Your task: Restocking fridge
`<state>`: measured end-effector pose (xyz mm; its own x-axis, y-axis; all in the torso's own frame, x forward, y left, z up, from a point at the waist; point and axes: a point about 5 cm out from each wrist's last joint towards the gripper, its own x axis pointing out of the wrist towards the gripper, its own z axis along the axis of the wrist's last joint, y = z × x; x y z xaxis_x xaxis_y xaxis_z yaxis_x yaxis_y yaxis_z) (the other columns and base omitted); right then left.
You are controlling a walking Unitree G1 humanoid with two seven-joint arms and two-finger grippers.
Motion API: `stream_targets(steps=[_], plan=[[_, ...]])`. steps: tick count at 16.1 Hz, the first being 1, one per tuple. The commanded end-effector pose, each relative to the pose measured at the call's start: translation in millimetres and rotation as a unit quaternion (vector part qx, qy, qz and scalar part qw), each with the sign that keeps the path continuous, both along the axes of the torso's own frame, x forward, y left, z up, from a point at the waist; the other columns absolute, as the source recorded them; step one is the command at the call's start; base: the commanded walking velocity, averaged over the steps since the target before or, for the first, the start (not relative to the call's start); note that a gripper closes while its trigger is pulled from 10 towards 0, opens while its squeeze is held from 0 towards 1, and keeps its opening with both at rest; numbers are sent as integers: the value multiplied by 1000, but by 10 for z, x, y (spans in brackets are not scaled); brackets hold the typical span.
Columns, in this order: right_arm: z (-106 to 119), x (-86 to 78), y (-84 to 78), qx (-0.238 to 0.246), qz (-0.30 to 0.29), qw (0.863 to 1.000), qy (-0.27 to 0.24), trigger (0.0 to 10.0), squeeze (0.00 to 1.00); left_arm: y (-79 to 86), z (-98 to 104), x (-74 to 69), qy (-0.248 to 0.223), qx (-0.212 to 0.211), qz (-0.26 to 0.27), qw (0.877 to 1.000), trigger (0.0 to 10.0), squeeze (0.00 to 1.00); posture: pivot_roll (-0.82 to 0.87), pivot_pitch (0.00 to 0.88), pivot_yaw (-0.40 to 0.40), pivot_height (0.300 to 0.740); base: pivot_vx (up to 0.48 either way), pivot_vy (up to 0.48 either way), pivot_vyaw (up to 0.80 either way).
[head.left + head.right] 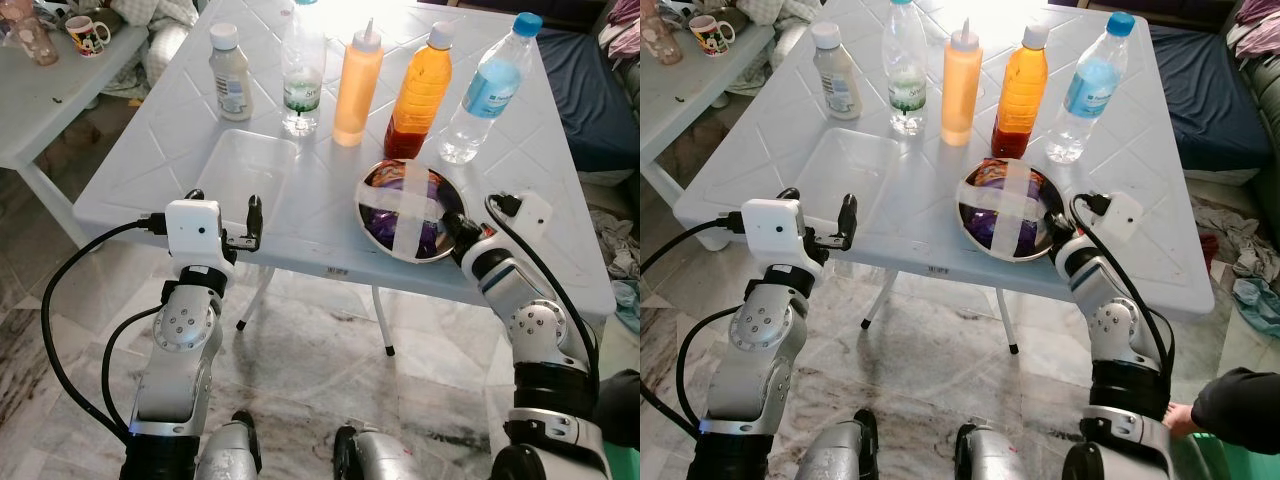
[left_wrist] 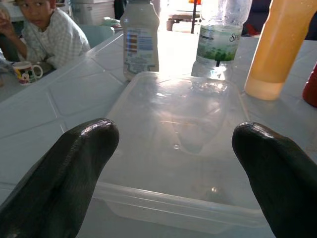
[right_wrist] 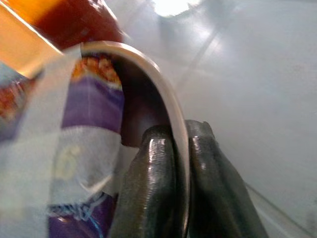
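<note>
Right claw clamped on bowl rim, left claw spread before tray

On the white worktop (image 1: pixel 300 215), the left claw (image 1: pixel 225 215) hangs released at the near edge, its fingers (image 2: pixel 64 163) spread either side of a clear plastic tray (image 1: pixel 248 172) at its 12 o'clock. Behind the tray stand a white bottle (image 1: pixel 230 72), a clear bottle (image 1: pixel 303 70), an orange squeeze bottle (image 1: pixel 357 85), an amber bottle (image 1: pixel 419 95) and a water bottle (image 1: pixel 490 90). The right claw (image 3: pixel 181 148) is clenched on the rim of a taped metal bowl (image 1: pixel 405 210) near the front edge
</note>
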<state>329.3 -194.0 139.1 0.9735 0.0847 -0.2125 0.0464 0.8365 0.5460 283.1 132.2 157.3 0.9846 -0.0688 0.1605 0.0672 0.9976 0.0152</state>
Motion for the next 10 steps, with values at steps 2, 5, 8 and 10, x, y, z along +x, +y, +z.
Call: stream_targets(steps=[2, 5, 8, 10], plan=[[-263, -90, 96, 2, 15, 997, 74, 0, 0, -7, 4, -31, -2, 3, -1, 1000, 10000, 0, 103, 216, -46, 740, 0, 0, 0], [-272, -162, 223, 16, 6, 996, 82, 10000, 0, -7, -5, -45, 0, 3, -1, 1000, 10000, 0, 109, 215, -46, 740, 0, 0, 0], [-347, -242, 134, -20, -43, 995, 83, 10000, 0, -23, -13, -53, 0, 2, -2, 1000, 10000, 0, 112, 207, -53, 740, 0, 0, 0], [-329, -259, 123, -34, -45, 996, 74, 10000, 0, -29, -28, -63, 1, 1, -3, 1000, 10000, 0, 113, 204, -58, 740, 0, 0, 0]])
